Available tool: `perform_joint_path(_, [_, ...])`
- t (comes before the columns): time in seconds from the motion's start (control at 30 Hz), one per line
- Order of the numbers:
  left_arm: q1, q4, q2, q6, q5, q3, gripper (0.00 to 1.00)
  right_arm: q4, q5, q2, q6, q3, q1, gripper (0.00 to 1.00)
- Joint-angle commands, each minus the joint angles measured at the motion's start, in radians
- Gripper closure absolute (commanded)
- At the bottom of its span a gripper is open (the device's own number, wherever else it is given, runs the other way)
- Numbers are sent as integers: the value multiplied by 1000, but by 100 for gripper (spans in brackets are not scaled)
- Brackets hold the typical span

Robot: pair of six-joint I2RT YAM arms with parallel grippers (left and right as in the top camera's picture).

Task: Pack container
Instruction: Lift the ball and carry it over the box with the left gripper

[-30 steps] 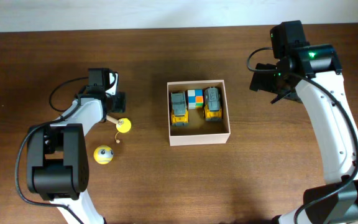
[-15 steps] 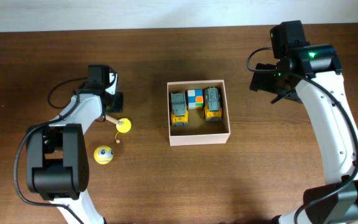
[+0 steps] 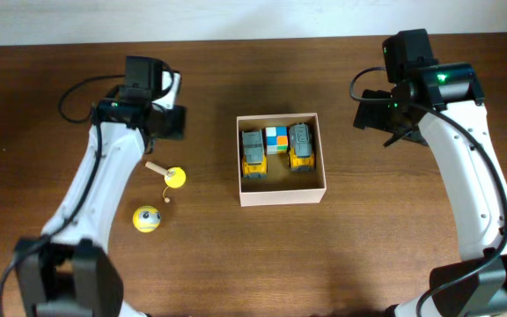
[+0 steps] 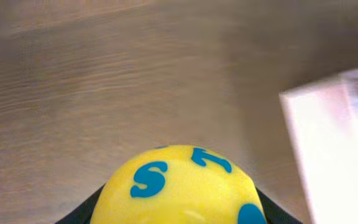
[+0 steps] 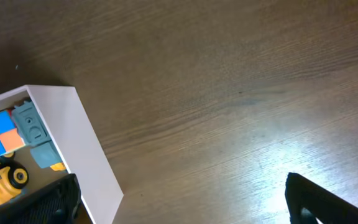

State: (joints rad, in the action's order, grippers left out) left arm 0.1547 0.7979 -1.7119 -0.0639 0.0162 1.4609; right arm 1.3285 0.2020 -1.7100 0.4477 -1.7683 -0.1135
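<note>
Left pincer (image 3: pixel 167 123) is pinching a rounded yellow toy (image 4: pixel 179 186). On the wrist cam it's wedged between the two dark fingers and fills the bottom of the shot. The toy has blue lettering: a clear "S", then something like a "T", but I can't swear to that one. This pincer hangs well to the left of the container (image 3: pixel 282 195), which shows as a white blur at the right edge of the wrist view.

Right pincer (image 5: pixel 182 186) is spread wide, off to the right of the container by its far corner, not touching it.

Inside the container, in the far half, are a left truck (image 3: pixel 253 154) and a right truck (image 3: pixel 300 145), both yellow and grey, with a multicoloured cube (image 3: pixel 277 139) between them.

Left of the container, a yellow ball (image 3: pixel 147 218) and a yellow-headed wooden peg (image 3: pixel 175 178) lie on the worktop (image 3: pixel 236 264).
</note>
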Motion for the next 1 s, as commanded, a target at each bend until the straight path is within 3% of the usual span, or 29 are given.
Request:
perform_joint_path(0.0, [64,68,68,-86,-108,12,61,0,20,19,1,-8,4,1])
perform_joint_path(0.43, [322,199,97,-237,-221,12,69,0,20,19,1,-8,4,1])
perform_joint_path(0.97, [415,155,4,-269,-238,-6,70,0,20,19,1,-8,4,1])
